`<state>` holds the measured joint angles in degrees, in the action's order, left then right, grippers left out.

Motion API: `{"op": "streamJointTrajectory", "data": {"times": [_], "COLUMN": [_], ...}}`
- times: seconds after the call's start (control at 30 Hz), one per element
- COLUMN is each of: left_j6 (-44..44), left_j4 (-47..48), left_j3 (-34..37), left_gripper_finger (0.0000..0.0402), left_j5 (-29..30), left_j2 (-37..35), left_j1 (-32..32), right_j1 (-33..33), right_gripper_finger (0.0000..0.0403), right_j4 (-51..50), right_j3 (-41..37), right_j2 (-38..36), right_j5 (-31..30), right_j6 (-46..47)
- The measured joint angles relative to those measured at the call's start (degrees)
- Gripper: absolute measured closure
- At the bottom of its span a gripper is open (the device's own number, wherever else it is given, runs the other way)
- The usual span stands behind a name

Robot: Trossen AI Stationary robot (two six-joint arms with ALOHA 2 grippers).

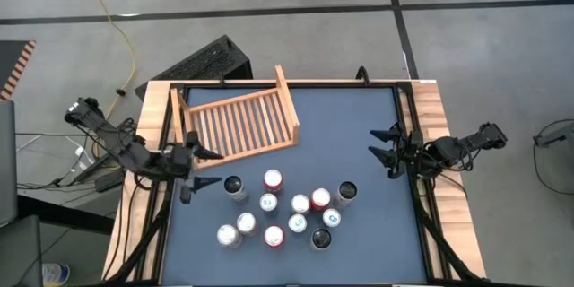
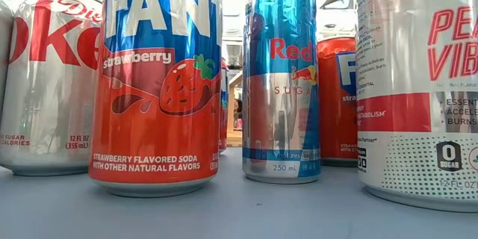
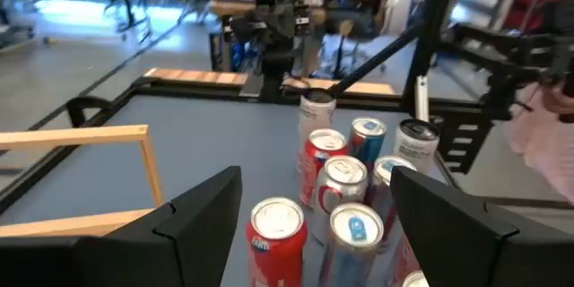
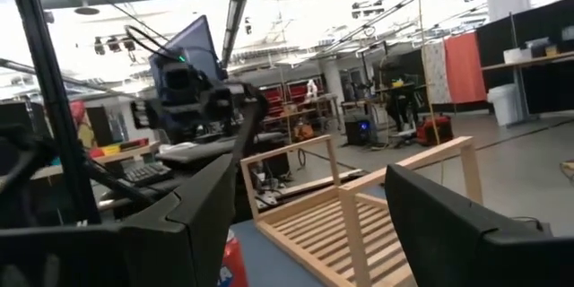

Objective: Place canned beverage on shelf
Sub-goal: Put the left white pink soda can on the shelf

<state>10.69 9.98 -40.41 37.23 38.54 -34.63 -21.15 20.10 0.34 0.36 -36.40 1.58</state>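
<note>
High at table's left edge, left gripper (image 1: 208, 167) agape beside shelf (image 1: 238, 124), right gripper (image 1: 384, 150) agape opposite.

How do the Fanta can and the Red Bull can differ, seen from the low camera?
The Fanta can is wide, red-orange with a blue band at the top and a strawberry picture; the Red Bull can is slim, blue and silver. The Fanta can also looms larger in the view than the Red Bull can. Both stand upright on the table.

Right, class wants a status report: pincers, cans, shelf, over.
Left pincer open, empty, beside the shelf. Right pincer open, empty, at the table's right edge. Cans clustered upright on the mat, none shelved. Shelf approach unobstructed.
</note>
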Motion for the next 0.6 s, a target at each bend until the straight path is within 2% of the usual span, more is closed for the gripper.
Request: {"op": "streamJointTrajectory", "data": {"times": [0.13,0.2,0.4,0.6], "left_j6": [2.34,2.15,2.22,4.7], "left_j4": [11.73,14.27,17.03,21.88], "left_j3": [-9.86,-12.6,-14.94,-16.83], "left_gripper_finger": [0.0126,0.0126,0.0126,0.0127], "left_j5": [-2.92,-4.51,-11.28,-9.03], "left_j2": [8.46,12.48,20.63,24.24], "left_j1": [0.0,-0.01,0.3,0.5], "right_j1": [0.02,0.02,0.04,0.04], "right_gripper_finger": [0.0128,0.0128,0.0128,0.0128], "right_j4": [-0.85,-1.69,-1.87,-1.84], "right_j3": [0.0,0.0,0.0,0.0], "right_j2": [0.0,0.0,0.0,0.0], "right_j5": [0.03,0.02,0.04,0.05], "right_j6": [-0.07,-0.07,-0.08,-0.06]}}
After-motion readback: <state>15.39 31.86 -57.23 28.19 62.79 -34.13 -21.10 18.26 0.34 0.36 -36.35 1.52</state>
